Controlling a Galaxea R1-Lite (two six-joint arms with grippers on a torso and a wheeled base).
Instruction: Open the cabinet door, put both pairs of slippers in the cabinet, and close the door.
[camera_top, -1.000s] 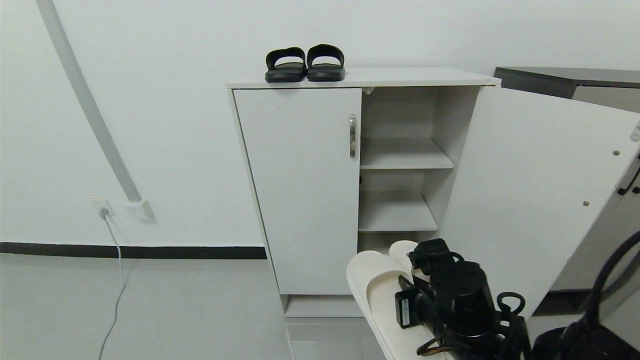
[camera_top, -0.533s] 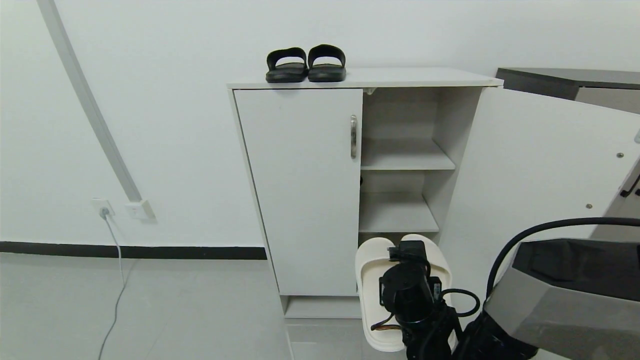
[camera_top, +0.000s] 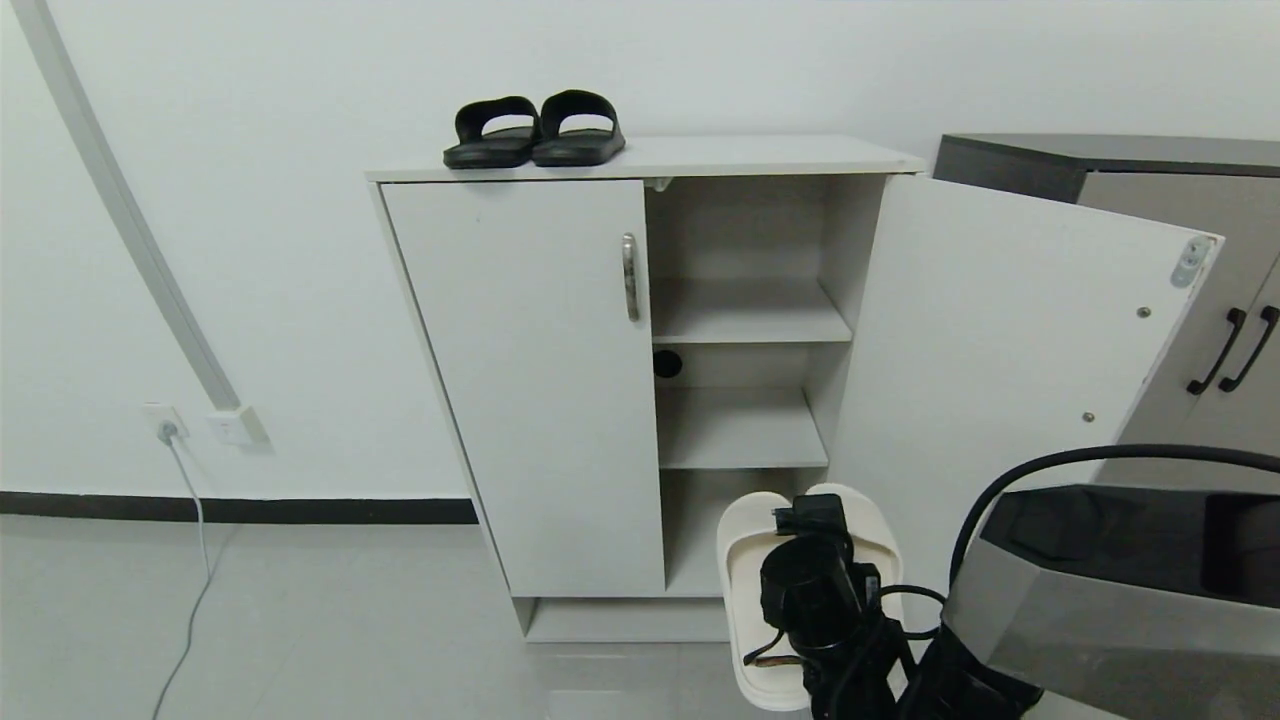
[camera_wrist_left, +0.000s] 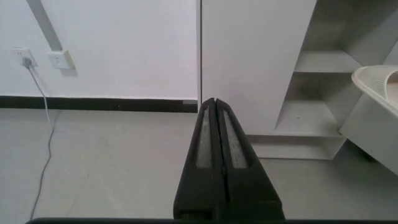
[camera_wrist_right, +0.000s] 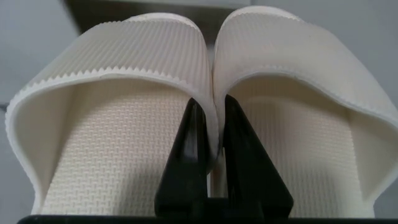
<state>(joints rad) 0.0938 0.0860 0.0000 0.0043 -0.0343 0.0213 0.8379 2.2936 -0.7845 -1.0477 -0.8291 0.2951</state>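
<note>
a white wall is running behind a grey floor, with a wall socket (camera_top: 163, 430) and its cable low to my left. against the wall a white cabinet (camera_top: 740, 152) is standing, its left door (camera_top: 520, 380) shut and its right door (camera_top: 1000, 360) swung wide toward a grey cupboard (camera_top: 1180, 300). the black slippers (camera_top: 535, 130) are sitting side by side on the cabinet top, above the shut door, heels facing me.

i am holding the white slippers (camera_top: 745, 560) as a pair, soles down, side by side. their long axis is running straight away from me toward the cabinet, toes leading and heels toward my wrist. the toes are sitting at the mouth of the lowest compartment, under the second shelf; whether they are inside it i cannot tell.

my right gripper (camera_wrist_right: 210, 118) is reaching forward and low from behind the heels, fingers (camera_wrist_right: 193, 134) clamped over the two inner side walls where the slippers are touching.

my left gripper (camera_wrist_left: 214, 109) is hanging low over the floor, aimed at the foot of the cabinet, its fingers (camera_wrist_left: 205, 143) pressed flat together and gripping nothing.
</note>
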